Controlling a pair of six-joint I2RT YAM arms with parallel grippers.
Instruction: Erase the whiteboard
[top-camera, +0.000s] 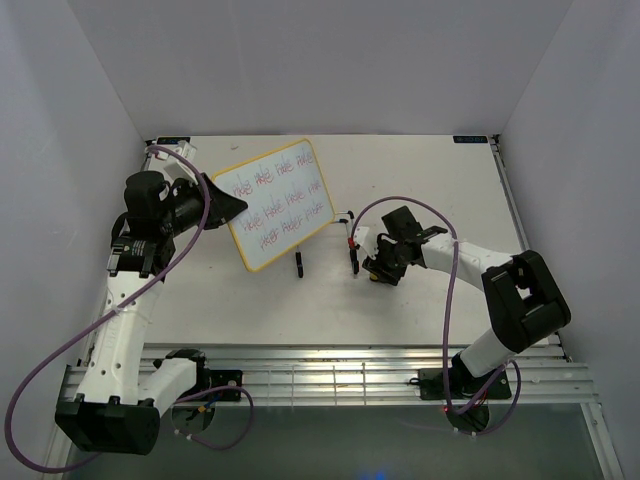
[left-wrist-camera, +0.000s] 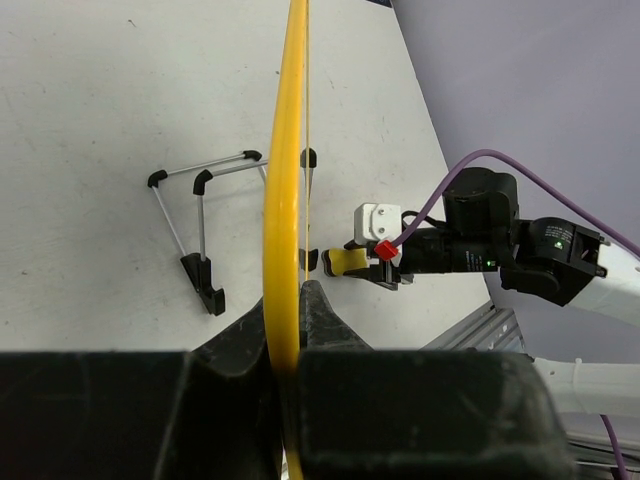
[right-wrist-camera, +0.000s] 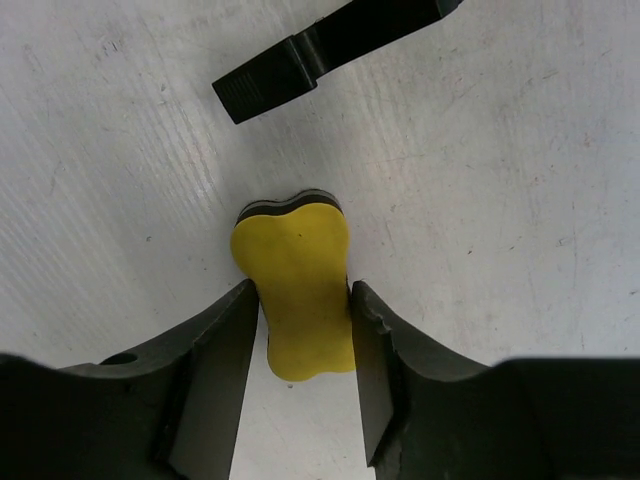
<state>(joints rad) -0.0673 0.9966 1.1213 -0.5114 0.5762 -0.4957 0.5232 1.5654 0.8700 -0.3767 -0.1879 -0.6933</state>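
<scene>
whiteboard (top-camera: 283, 203) count 1, in left gripper (top-camera: 238, 206), 1 eraser (right-wrist-camera: 290, 250) in right gripper (right-wrist-camera: 302, 295)

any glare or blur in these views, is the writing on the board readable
Top view: even light, no glare, whiteboard writing too small to read. Left wrist: whiteboard seen edge-on, left tool dark and underexposed. Right wrist: eraser crisp, right tool dim beside it.

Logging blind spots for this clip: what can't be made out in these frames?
Writing on the whiteboard: too small to read in the top view, edge-on in the left wrist view.
Whether the right gripper squeezes the eraser or only flanks it: right wrist view leaves contact unclear.
Wire stand: partly behind the whiteboard in the top view.
</scene>
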